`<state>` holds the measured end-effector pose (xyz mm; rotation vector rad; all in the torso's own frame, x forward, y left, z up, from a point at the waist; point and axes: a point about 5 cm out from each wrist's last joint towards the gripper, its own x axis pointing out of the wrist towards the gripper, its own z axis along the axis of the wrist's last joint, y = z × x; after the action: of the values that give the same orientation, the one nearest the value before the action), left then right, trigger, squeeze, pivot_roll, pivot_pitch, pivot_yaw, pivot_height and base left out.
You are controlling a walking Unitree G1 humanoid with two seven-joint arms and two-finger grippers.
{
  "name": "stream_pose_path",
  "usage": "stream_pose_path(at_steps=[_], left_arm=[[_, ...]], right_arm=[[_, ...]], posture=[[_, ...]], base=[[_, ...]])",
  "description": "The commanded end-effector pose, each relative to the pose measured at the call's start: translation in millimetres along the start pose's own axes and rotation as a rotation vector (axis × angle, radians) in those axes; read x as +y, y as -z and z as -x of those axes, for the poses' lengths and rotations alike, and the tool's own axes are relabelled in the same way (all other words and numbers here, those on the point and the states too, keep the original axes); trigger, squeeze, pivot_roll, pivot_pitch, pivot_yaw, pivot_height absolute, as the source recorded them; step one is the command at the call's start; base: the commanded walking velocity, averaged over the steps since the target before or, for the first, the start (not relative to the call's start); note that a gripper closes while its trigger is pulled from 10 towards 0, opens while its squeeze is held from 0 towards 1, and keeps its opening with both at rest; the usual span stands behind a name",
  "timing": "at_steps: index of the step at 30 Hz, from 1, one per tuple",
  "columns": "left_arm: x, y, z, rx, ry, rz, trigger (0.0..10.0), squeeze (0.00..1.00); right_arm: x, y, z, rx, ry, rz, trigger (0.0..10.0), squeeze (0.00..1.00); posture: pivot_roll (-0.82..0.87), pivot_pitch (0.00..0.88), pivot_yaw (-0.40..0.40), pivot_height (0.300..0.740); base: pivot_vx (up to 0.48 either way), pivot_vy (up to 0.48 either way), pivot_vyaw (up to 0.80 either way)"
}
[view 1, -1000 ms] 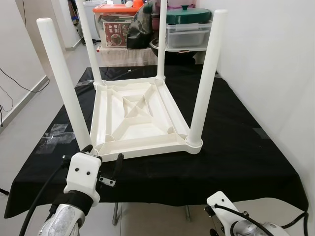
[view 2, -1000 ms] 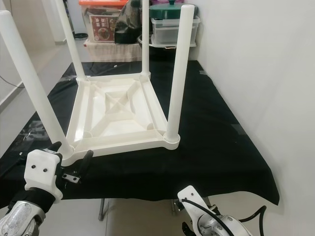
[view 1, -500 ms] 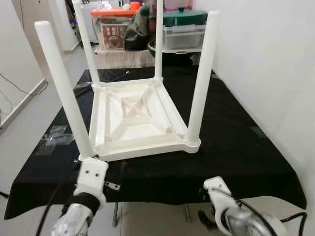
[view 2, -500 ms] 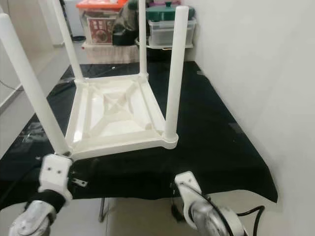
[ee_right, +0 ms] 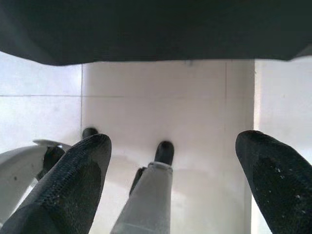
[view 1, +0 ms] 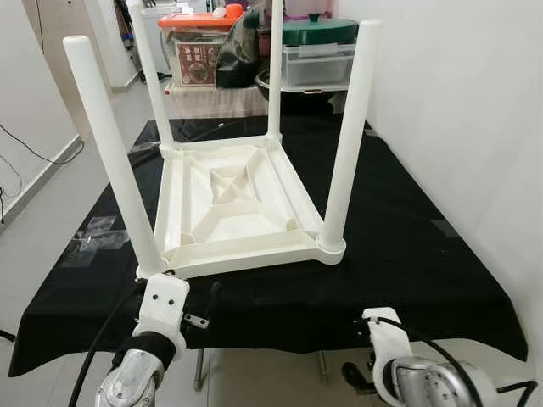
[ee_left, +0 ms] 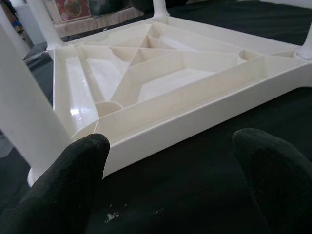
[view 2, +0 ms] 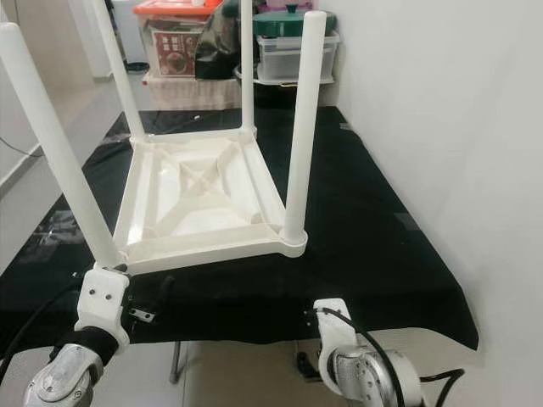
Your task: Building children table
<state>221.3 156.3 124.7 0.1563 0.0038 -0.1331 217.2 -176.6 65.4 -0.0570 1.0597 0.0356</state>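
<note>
Jaws of left gripper (ee_left: 168, 170) apart — near upturned children table (view 1: 233, 199) edge

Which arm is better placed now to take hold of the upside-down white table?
Probably the left. The left gripper is open just before the table's near edge; the right gripper points down at the floor.

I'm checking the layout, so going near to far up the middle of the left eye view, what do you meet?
Black cloth edge → near rim of the upturned white table → its cross-ribbed underside → far right leg → storage boxes behind.
</note>
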Motion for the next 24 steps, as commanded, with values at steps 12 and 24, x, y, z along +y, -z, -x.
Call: stream_pose_path(at_steps=[12, 24], left_arm=[[0.8, 3.4, -0.9, -0.001, -0.010, -0.007, 10.0, 0.00], [0.8, 3.4, -0.9, -0.001, -0.010, -0.007, 10.0, 0.00]], right_arm=[[-5.6, -69.4, 30.8, -0.812, 0.005, -0.127, 10.0, 0.00], [-5.6, -69.4, 30.8, -0.812, 0.005, -0.127, 10.0, 0.00]], posture=[[-0.01, 0.110, -0.030, 0.740], [-0.01, 0.110, -0.030, 0.740]], base=[[0.000, 0.000, 0.00], [0.000, 0.000, 0.00]])
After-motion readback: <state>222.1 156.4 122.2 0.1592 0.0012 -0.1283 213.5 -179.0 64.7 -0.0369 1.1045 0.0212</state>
